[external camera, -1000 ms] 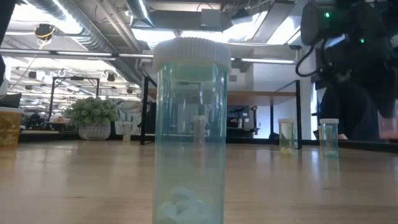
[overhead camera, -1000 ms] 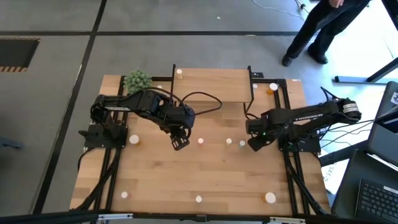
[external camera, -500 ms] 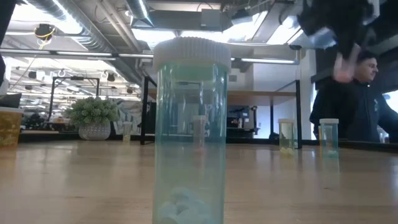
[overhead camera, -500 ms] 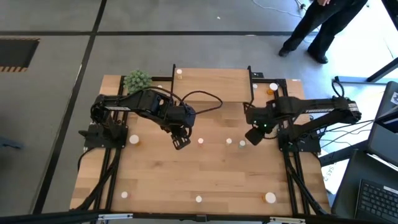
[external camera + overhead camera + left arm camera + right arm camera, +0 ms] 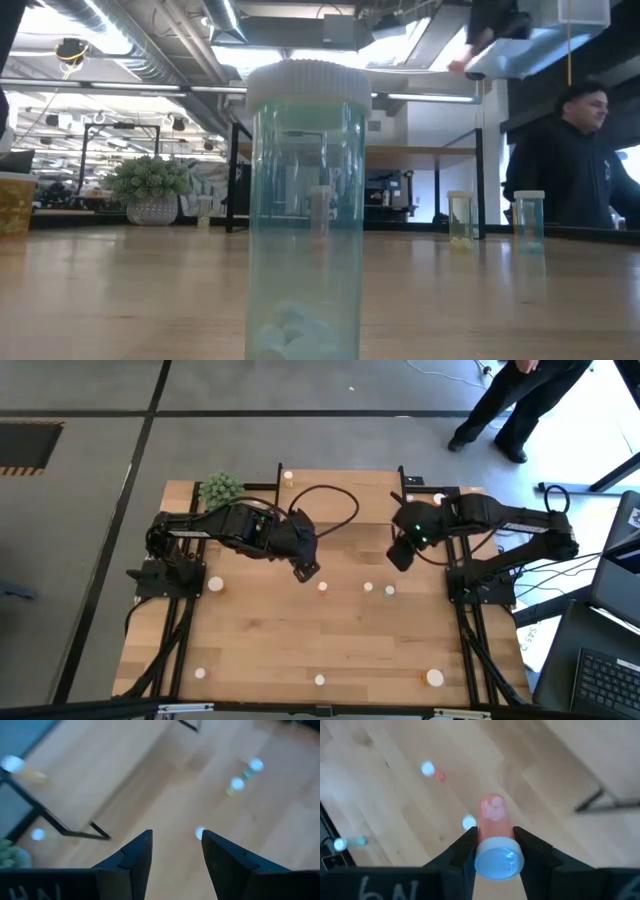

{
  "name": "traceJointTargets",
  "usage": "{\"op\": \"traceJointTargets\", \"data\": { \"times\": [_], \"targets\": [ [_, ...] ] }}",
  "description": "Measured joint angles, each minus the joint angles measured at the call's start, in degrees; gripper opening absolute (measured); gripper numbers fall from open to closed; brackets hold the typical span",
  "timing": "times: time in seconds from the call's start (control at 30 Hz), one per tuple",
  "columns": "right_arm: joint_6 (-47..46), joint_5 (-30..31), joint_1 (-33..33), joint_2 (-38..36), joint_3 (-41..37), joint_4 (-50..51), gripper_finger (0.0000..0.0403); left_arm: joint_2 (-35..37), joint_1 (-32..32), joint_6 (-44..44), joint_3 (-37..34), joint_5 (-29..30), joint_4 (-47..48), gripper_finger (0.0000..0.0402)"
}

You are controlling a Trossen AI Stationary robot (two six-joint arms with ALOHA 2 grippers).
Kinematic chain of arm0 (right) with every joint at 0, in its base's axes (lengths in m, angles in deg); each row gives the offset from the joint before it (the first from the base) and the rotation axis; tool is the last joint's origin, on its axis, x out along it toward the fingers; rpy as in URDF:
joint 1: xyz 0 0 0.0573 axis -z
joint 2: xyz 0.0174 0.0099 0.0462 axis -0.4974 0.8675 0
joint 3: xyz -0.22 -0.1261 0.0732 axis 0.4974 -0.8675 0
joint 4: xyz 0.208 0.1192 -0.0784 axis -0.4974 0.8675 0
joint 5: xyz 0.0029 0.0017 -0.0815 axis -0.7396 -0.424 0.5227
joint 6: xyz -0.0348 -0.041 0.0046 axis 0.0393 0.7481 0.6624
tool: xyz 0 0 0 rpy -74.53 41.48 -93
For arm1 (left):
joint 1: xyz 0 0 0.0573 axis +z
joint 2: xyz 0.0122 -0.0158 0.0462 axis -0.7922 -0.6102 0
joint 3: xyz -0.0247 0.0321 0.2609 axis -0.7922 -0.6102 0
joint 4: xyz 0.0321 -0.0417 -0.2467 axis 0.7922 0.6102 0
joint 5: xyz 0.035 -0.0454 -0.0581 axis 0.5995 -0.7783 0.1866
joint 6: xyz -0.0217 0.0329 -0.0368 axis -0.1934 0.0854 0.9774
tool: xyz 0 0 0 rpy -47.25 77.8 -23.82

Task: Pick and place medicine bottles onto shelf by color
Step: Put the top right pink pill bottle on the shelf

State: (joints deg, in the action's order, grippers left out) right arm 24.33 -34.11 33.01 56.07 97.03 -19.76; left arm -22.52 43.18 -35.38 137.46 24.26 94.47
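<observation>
My right gripper [image 5: 398, 556] hovers above the table just before the shelf's [image 5: 340, 495] right front corner, shut on a pink-red bottle [image 5: 493, 812] with a pale cap. My left gripper [image 5: 305, 568] is open and empty over the table in front of the shelf's left half. In the left wrist view its fingers [image 5: 176, 835] frame a small bottle [image 5: 200, 833] far below. Three small bottles [image 5: 323, 587] [image 5: 368, 588] [image 5: 390, 591] stand upright mid-table between the arms. A green bottle [image 5: 305, 200] stands close to the low camera. My right gripper pinches the pink-red bottle between its two fingers, on the body just under the cap [image 5: 485, 836]. The cap [image 5: 499, 861] faces back toward the wrist and the bottom end points away past the fingertips. The bottle is lifted clear of the table.
One bottle [image 5: 288, 476] stands on the shelf's far left corner, and two more [image 5: 412, 499] [image 5: 440, 500] just right of the shelf. Others stand near the left edge [image 5: 215, 584] and the near edge [image 5: 200, 673] [image 5: 435, 678]. A green plant ball [image 5: 221, 488] is far left. A person [image 5: 570, 160] stands beyond the table.
My right gripper has risen and moved toward the far edge and the shelf, carrying the pink-red bottle; in the low view it climbed close to the top. My left gripper has moved toward the far edge and slightly right, turning as it went.
</observation>
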Motion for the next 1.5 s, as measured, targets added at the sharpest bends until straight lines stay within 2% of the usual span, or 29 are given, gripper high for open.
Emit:
{"op": "traceJointTargets", "data": {
  "times": [0.1, 0.33, 0.57, 0.9, 1.13, 1.3, 1.5],
  "targets": [
    [5.5, -0.01, 2.74, 2.26, 1.73, -2.05, 0.0119, 0.0, 0.2, 0.19, 0.0, 2.56, -0.84, 0.0166],
    [15.47, -0.66, 10.12, 9.08, 11.57, -1.94, 0.0119, 0.0, 1.89, 0.22, 0.0, 1.9, -1.19, 0.0166],
    [25.4, -4.87, 16.65, 17.61, 22.8, 1.31, 0.0119, 0.0, 3.12, 0.03, 0.0, 2.88, -1.16, 0.0166],
    [36.46, -10.96, 22.42, 30.7, 39.19, 5.42, 0.0119, 0.29, 5.08, -0.02, 0.0, 5.82, -1.04, 0.0166],
    [41.13, -11.19, 25.46, 39.74, 49.04, 5.96, 0.0119, 1.62, 5.97, 0.04, 0.03, 5.7, -1.17, 0.0166],
    [43.85, -11.19, 27.13, 45.2, 53.86, 5.67, 0.0119, 2.27, 6.08, 0.1, -0.02, 4.64, -1.22, 0.0166],
    [45.24, -12.26, 28.81, 48.77, 53.26, 4.05, 0.0119, 2.57, 6.1, 0.17, 0.02, 4.33, -1.12, 0.0166]
  ]
}}
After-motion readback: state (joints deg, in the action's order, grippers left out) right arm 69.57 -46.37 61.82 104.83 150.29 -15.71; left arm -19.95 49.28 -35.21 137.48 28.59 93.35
